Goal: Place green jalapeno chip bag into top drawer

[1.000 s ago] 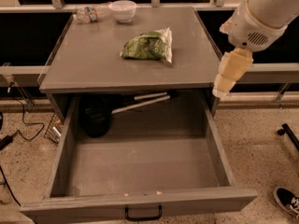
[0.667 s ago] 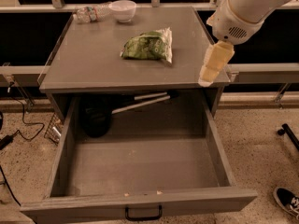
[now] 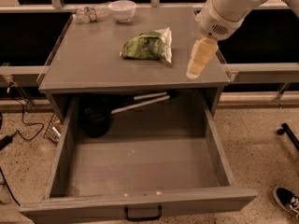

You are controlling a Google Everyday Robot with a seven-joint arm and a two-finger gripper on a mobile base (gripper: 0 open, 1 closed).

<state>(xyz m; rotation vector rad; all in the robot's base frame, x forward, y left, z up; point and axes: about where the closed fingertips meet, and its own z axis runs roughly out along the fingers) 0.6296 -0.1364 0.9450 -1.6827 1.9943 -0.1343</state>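
The green jalapeno chip bag (image 3: 147, 45) lies on the grey cabinet top (image 3: 93, 59), a little right of its middle, with a pale sealed end facing right. The top drawer (image 3: 140, 167) is pulled wide open below, its front panel with a black handle (image 3: 142, 213) nearest the camera. My gripper (image 3: 198, 62) hangs from the white arm at the upper right. It hovers over the right part of the top, right of the bag and apart from it, holding nothing.
A white bowl (image 3: 122, 9) and a clear plastic bottle (image 3: 88, 14) on its side sit at the back left of the top. A dark round object (image 3: 96, 118) with a long handle (image 3: 140, 101) lies at the drawer's back. A cable runs along the floor at left, and a shoe (image 3: 287, 200) is at the lower right.
My gripper has moved left, from beside the cabinet's right edge to above the top, closer to the bag. The bag and drawer have not moved.
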